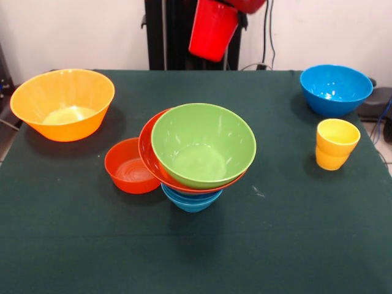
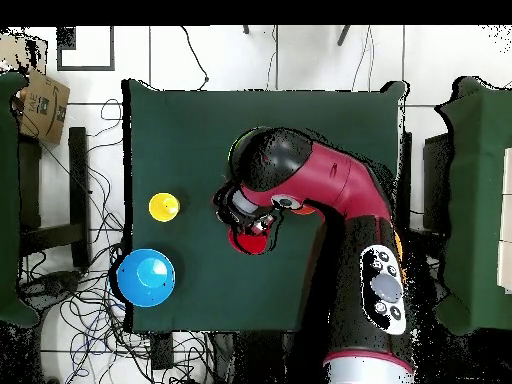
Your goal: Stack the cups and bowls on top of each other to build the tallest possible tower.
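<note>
Front view, top centre: the red cup (image 1: pixel 212 29) hangs in the air above the far edge of the green table (image 1: pixel 73 245), tilted, its open mouth uppermost and partly cut off by the frame. The gripper (image 1: pixel 245 5) shows only as a red shape at the cup's upper right; it is closed on the cup's rim, though the fingers themselves are hidden. Overhead view, centre: the red arm (image 2: pixel 340 190) covers most of the middle of the table, and the cup's rim (image 2: pixel 250 243) peeps out just below the wrist.

Front view, centre: the tower (image 1: pixel 197 156) consists of a green bowl (image 1: pixel 203 145) lying tilted in a red-orange bowl (image 1: pixel 149 153), both resting on a small blue bowl (image 1: pixel 191 200). A small red bowl (image 1: pixel 128 166) touches the tower's left side. A large orange bowl (image 1: pixel 63 103) stands at upper left, a blue bowl (image 1: pixel 335 89) at upper right, and a yellow cup (image 1: pixel 335 144) upright just below it, apart from it.
</note>
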`<state>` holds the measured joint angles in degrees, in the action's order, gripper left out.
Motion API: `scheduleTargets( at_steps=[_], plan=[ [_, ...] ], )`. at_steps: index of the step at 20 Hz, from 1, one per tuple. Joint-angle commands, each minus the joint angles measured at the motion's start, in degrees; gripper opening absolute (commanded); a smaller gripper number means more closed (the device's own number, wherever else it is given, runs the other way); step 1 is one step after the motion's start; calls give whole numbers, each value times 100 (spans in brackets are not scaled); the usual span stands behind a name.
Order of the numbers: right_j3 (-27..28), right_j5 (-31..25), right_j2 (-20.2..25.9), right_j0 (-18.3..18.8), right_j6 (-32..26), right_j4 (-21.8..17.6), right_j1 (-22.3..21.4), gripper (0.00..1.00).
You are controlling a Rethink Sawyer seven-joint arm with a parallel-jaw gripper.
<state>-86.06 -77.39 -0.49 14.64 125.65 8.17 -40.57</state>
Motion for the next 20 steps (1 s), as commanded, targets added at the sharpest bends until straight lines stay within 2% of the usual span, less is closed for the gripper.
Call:
scheduleTargets(
  at_steps=[1,11,20],
  plan=[
    [-266,-559,566,-15,-147,1,-104,0],
    [-107,-364,627,-14,-77,-11,63,0],
    [231,21,702,69,-171,-181,494,0]
  ],
)
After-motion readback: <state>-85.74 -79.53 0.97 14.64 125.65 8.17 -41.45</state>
